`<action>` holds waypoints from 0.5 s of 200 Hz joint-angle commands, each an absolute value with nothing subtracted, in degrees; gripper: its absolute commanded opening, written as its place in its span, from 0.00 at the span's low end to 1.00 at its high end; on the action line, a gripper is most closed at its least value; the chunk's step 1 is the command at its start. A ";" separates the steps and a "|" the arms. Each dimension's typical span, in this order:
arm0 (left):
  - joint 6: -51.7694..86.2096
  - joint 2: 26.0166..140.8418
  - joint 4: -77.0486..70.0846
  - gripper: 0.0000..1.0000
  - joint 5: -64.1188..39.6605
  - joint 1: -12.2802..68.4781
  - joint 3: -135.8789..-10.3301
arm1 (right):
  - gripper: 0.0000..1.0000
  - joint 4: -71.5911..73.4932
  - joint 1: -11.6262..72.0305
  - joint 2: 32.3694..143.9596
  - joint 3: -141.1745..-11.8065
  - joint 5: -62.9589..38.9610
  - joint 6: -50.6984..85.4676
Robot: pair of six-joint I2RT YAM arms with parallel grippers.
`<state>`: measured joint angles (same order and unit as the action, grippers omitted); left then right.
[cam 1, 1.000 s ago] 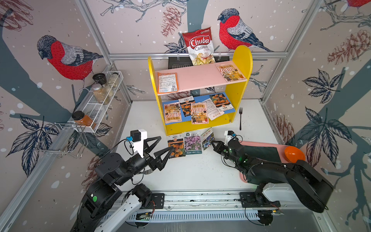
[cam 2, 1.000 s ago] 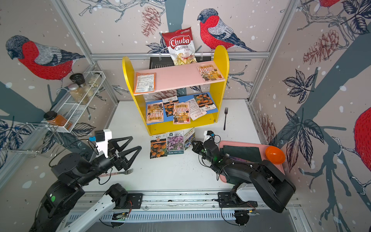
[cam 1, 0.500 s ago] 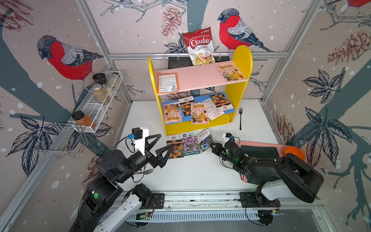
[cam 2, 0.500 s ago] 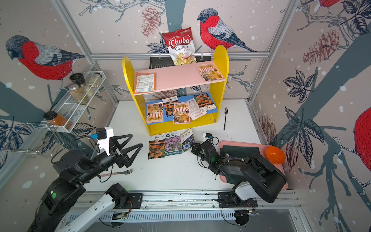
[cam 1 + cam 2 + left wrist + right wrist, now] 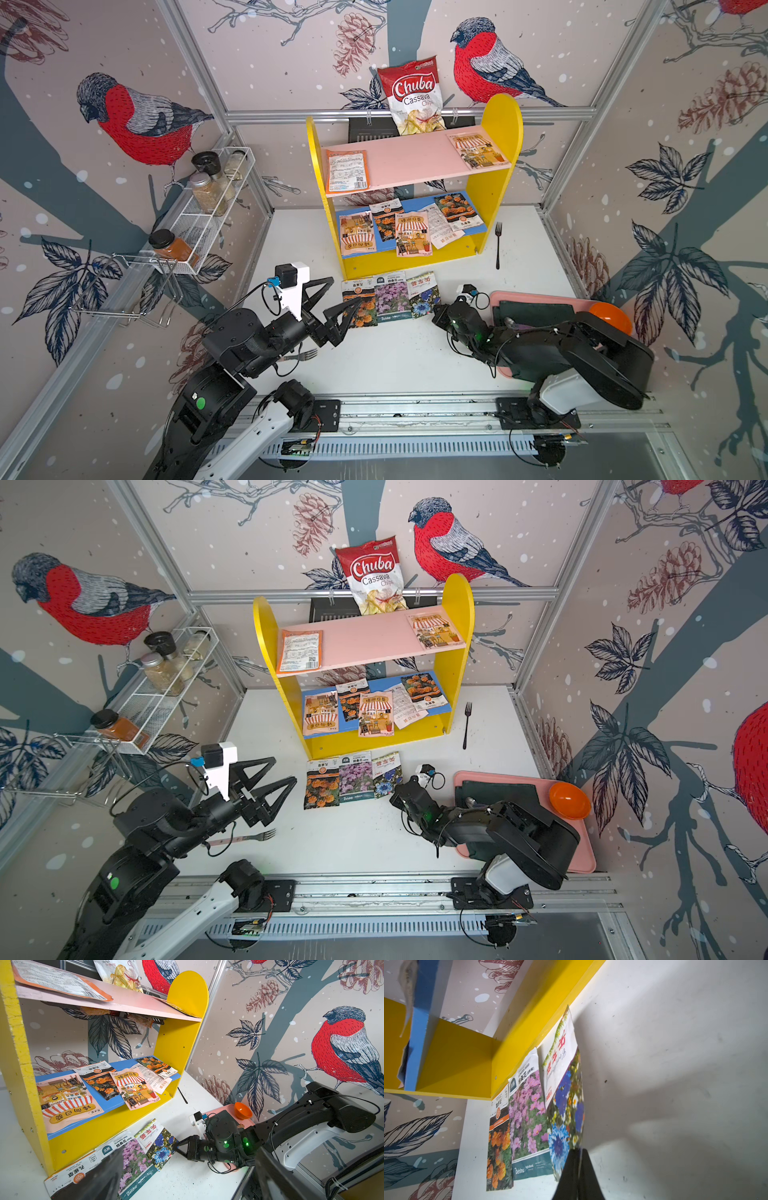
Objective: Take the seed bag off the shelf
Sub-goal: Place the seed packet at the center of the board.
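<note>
right gripper (image 5: pixel 579 1152): closed tight on the near corner of the blue flower seed bag (image 5: pixel 564 1105); a thin pinch, because the bag is flat.
seed bag place: off the shelf (image 5: pixel 503 124), on the table (image 5: pixel 395 361) just before its yellow base, beside the pink flower packet (image 5: pixel 392 301); the pinched edge seems a little raised, but this view is blurred.
left gripper (image 5: pixel 345 291): jaws wide open and empty, above the orange flower packet (image 5: pixel 322 789), probably waiting.
blue board (image 5: pixel 417 203): carries more bags.

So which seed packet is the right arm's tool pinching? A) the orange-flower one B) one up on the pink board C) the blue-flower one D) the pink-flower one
C: the right tool is closed on the edge of the blue-flower packet, at the end of the row on the table.
</note>
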<state>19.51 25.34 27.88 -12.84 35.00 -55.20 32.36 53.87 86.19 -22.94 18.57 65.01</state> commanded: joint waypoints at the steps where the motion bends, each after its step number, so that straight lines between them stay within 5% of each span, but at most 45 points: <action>1: 19.16 25.02 27.67 0.98 -12.22 35.07 -55.20 | 0.15 29.61 55.72 87.43 -23.91 25.20 69.32; 21: 19.08 24.55 28.04 0.98 -11.78 35.06 -55.17 | 0.34 27.35 56.89 89.42 -25.98 26.04 69.41; 100: 18.83 24.06 28.65 0.98 -11.52 35.06 -55.20 | 0.79 8.28 59.33 91.82 -36.79 33.90 64.08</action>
